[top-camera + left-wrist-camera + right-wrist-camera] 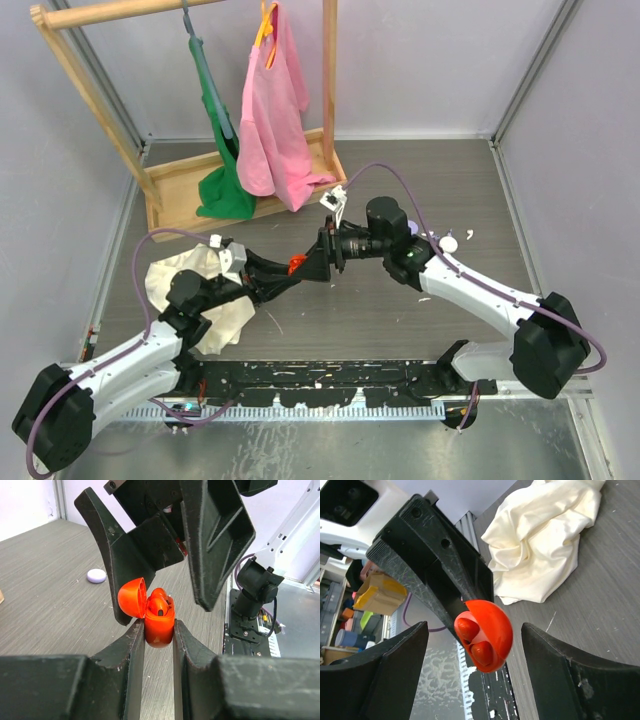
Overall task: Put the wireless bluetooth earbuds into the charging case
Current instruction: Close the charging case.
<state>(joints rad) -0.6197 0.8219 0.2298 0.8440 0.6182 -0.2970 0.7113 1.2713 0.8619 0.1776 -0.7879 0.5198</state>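
Here, the left gripper (159, 631) pinches the open orange-red charging case (161, 616) above the desk (600, 595), two orange earbuds (475, 641) seated inside, while the right gripper (474, 630) spreads wide around it, where a finger nudging the lid could twist it loose.

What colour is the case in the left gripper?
The case is red-orange; best in left wrist view.

No readable text, label or number shows anywhere.
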